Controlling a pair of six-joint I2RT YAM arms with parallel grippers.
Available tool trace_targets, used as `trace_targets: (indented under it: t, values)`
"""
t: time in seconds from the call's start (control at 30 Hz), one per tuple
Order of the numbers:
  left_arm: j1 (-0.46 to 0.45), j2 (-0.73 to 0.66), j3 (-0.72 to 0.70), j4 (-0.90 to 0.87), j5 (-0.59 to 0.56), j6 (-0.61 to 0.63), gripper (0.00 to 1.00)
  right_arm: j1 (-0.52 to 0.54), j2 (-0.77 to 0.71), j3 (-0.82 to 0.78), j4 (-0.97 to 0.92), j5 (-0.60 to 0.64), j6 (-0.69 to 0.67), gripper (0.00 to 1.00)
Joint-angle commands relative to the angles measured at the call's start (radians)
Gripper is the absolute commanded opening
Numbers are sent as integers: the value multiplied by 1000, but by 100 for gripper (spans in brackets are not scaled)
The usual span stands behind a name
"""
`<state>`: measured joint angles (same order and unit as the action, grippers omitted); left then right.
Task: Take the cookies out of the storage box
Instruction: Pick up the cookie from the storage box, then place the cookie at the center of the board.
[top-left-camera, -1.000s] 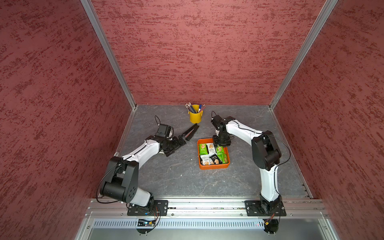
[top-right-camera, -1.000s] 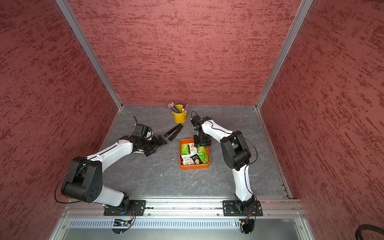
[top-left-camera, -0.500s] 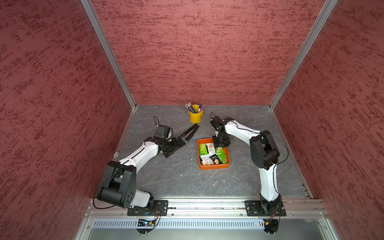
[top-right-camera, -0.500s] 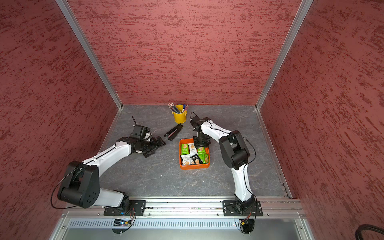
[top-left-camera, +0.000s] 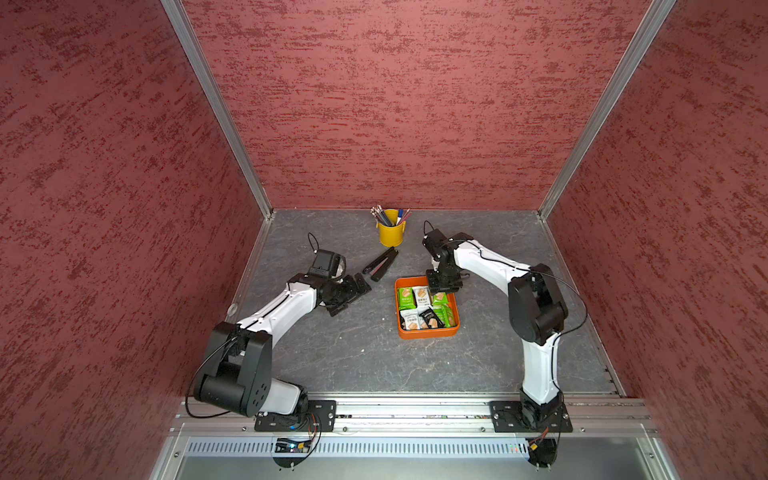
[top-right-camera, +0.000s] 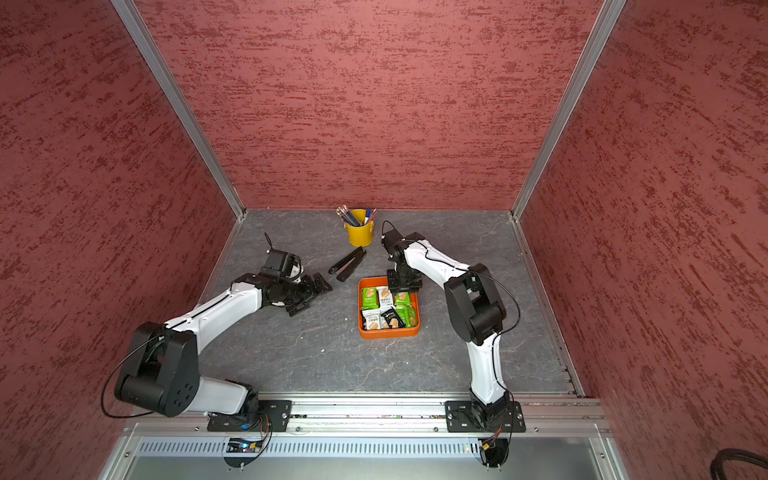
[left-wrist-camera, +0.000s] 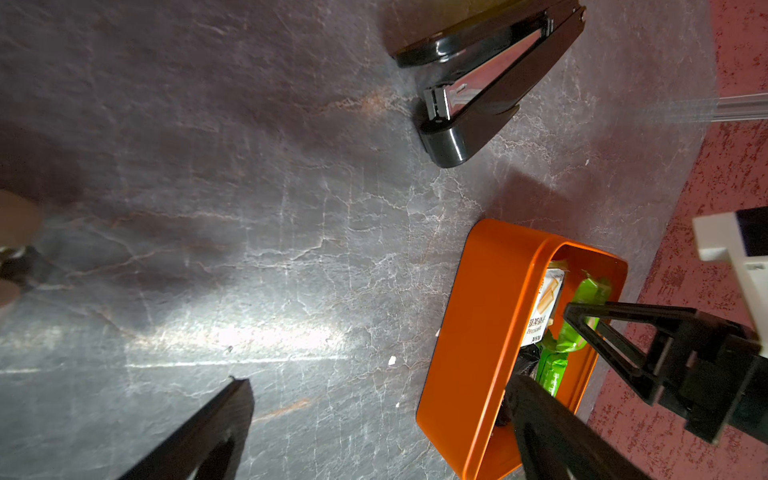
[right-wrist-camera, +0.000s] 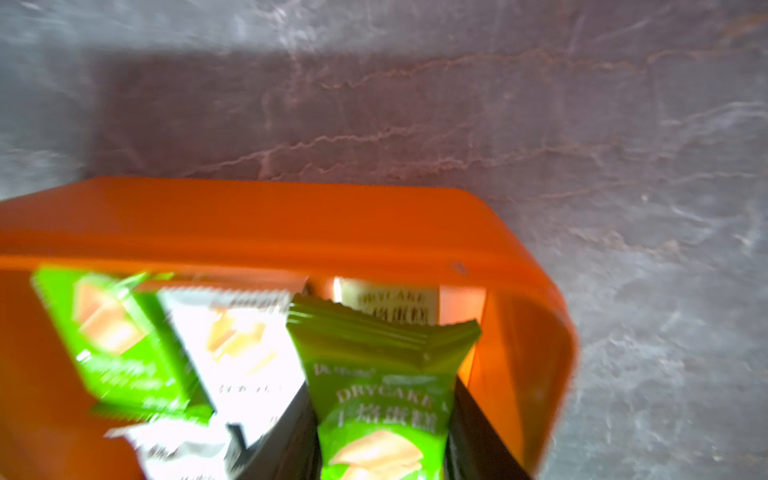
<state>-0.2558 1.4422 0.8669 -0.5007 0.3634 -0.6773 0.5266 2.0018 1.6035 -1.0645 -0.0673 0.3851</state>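
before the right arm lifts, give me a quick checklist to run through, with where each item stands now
1. Grasp: the green cookie packet sits between the fingers of the right hand: ok.
2. Single item: the white packet lies outside those fingers: ok.
3. Grip firm enough to lift: cannot tell.
4. Clearance to the orange storage box wall, close beside one finger: cannot tell.
5. The left hand is open over the table, apart from the box: ok.
6. The black stapler and yellow pen bucket sit apart from the box: ok.
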Motion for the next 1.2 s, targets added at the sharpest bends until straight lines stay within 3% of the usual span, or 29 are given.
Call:
trace_targets:
  t: [0.0, 0.23, 0.6, 1.17]
  values:
    - [-21, 35, 47, 6, 21, 26, 100, 8, -93, -14, -5, -44, 5, 42]
    - [-73, 143, 136, 4, 63, 41, 100, 6, -166, 13, -17, -31, 6, 42]
    - [-145, 268, 317, -68, 67, 57, 100, -93, -41, 185, -117, 50, -103, 42]
    - [-160, 259, 288, -46, -4, -34, 100, -334, 238, 380, -155, 41, -239, 42]
